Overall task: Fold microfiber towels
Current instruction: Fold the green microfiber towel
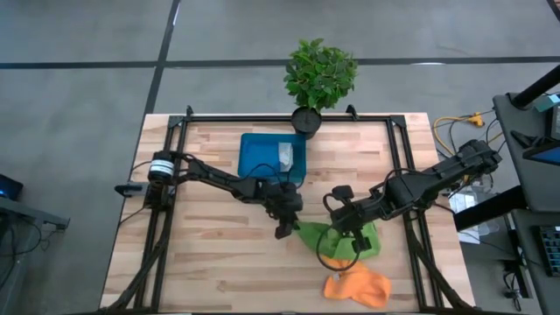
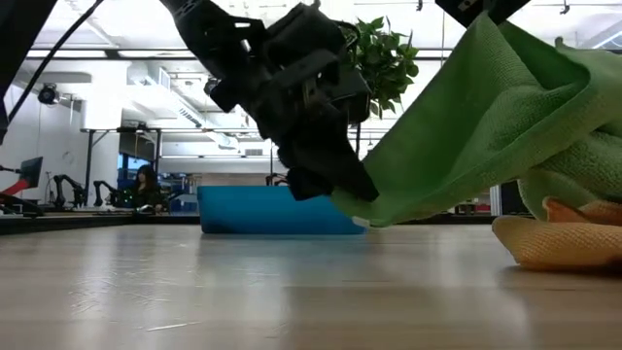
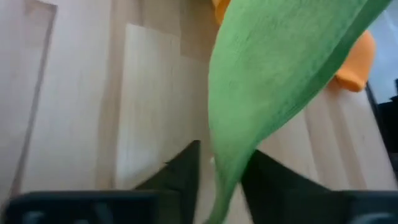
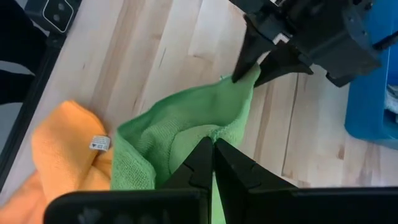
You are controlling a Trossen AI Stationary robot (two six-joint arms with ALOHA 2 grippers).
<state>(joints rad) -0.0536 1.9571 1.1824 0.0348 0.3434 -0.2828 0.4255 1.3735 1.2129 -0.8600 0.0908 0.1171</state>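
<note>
The lime green towel (image 1: 337, 238) hangs stretched between my two grippers right of the table's middle. Its lower bulk (image 2: 573, 165) rests beside and on the orange towel (image 1: 356, 285), which lies crumpled near the front edge. My left gripper (image 1: 284, 229) is closing on the green towel's left corner, low over the table. My right gripper (image 1: 346, 232) is shut on the same towel, higher up. A grey-white towel (image 1: 285, 155) lies in the blue tray (image 1: 262, 157). My left gripper has the green towel's corner (image 4: 247, 73) between its two fingers (image 3: 183, 174), slanting down from the table's left. The corner hangs just clear of the wood, and the cloth runs up from it toward the other gripper. My right gripper pinches an upper edge or fold of the green towel (image 4: 208, 132) between its shut fingers, coming from above and from the right. How many layers it has, I cannot tell. The cloth slopes down from it to the left gripper, and the rest sags onto the orange towel.
A potted plant (image 1: 319, 74) stands at the far edge behind the tray. Bare wood (image 1: 201, 254) lies to the left and front left. Black frame rails (image 1: 166, 219) run along both sides of the table.
</note>
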